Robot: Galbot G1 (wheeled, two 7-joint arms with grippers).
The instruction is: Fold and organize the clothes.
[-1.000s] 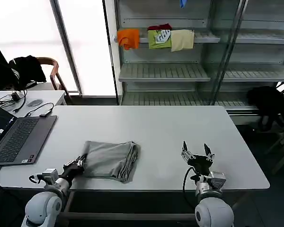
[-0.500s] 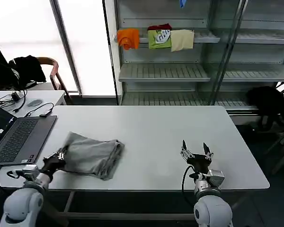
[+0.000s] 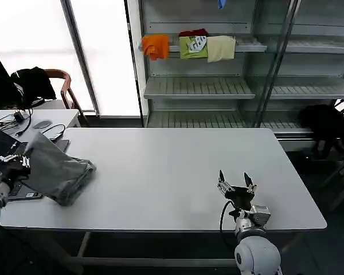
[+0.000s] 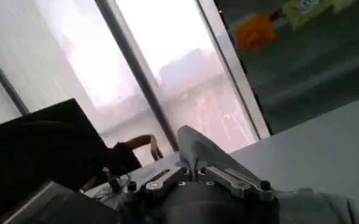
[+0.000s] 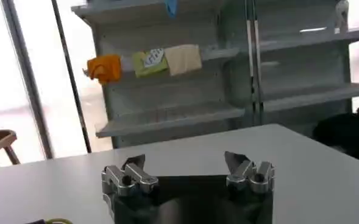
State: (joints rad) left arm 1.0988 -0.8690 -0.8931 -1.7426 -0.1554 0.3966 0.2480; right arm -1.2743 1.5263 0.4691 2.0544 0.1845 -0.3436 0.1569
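Note:
One folded light grey shirt (image 3: 60, 171) of the clothes hangs over the left end of the white table (image 3: 172, 166), lifted at its left side. My left gripper (image 3: 17, 165) is shut on that side, over the table's left end and above the laptop. In the left wrist view the grey shirt (image 4: 203, 149) rises from between the closed jaws of the left gripper (image 4: 194, 173). My right gripper (image 3: 235, 182) stands open near the table's front edge at the right, with nothing between its fingers. The right wrist view shows the right gripper (image 5: 187, 165) over bare tabletop.
A laptop (image 3: 24, 195) lies under the shirt at the table's left end. Behind the table a metal shelf (image 3: 198, 87) carries small orange (image 3: 155, 44), green (image 3: 193, 46) and cream (image 3: 221, 48) garments. A black garment (image 3: 327, 123) sits at the right; a side table with cables (image 3: 34, 120) is at the left.
My left gripper has dragged the folded grey shirt from the table's front middle to its left end, over the laptop. The right gripper has stayed in place, open.

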